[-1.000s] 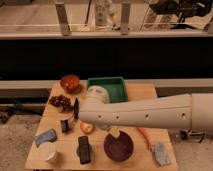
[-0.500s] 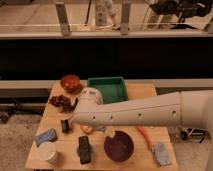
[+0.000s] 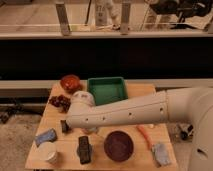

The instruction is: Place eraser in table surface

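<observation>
Since the earlier frames, the robot's white arm has slid a little to the left across the scene, and its rounded end now sits just left of the green tray. The eraser has not moved.

From above and in front, the view shows a light tan wooden surface with the arm reaching in from the right and crossing its middle. The gripper shows only as a small pale shape below the arm's left end, low over the left part of the surface. Whether it is open or closed cannot be told.

The eraser, a dark rectangular block, lies flat on the surface near the front edge, with its long side pointing away from the viewer. It is apart from the gripper, nearer the front.

- Left of the eraser stands a white round cup, with a blue object just behind the cup.
- Right of the eraser is a maroon bowl.
- Further right lie an orange stick and a blue-grey cloth.

At the back left sit a reddish bowl and, in front of it, a dark red cluster.
</observation>
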`<state>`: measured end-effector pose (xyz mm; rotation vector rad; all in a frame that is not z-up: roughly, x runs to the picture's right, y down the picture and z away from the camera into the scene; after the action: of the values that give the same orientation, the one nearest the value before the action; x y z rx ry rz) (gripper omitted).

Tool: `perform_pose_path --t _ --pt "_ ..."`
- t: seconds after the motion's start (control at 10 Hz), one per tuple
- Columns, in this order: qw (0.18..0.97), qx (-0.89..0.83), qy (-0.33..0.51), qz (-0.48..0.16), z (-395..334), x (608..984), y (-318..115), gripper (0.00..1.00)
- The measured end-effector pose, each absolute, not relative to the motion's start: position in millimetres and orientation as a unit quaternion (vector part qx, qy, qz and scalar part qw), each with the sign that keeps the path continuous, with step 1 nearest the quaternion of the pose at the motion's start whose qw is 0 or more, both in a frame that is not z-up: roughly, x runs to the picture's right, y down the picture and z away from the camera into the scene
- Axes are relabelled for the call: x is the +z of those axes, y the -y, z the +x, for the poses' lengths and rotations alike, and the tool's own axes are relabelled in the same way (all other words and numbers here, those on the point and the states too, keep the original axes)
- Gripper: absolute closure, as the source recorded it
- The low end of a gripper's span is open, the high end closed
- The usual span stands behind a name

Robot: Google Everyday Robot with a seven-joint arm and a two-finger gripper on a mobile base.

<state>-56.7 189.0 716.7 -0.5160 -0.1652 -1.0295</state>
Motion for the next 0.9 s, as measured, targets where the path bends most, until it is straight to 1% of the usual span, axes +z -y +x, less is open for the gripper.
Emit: perform_pose_path --t 0.2,0.3,0.5,0.6,0.9 --pt "0.831 -0.489 0.088 -0.249 -57.6 716.5 -188.9 0.20" --pt "0.816 -0.506 0.102 -0.259 -62.6 717.6 -191.0 0.20" --pt "0.778 -0.544 0.143 -0.279 -74.5 720.7 -196.1 0.20" --pt "0.757 -0.559 0.176 -0.290 -81.5 721.5 -201.8 0.20" --pt "0.747 -0.569 0.194 -0.283 -87.4 721.1 -204.4 0.20"
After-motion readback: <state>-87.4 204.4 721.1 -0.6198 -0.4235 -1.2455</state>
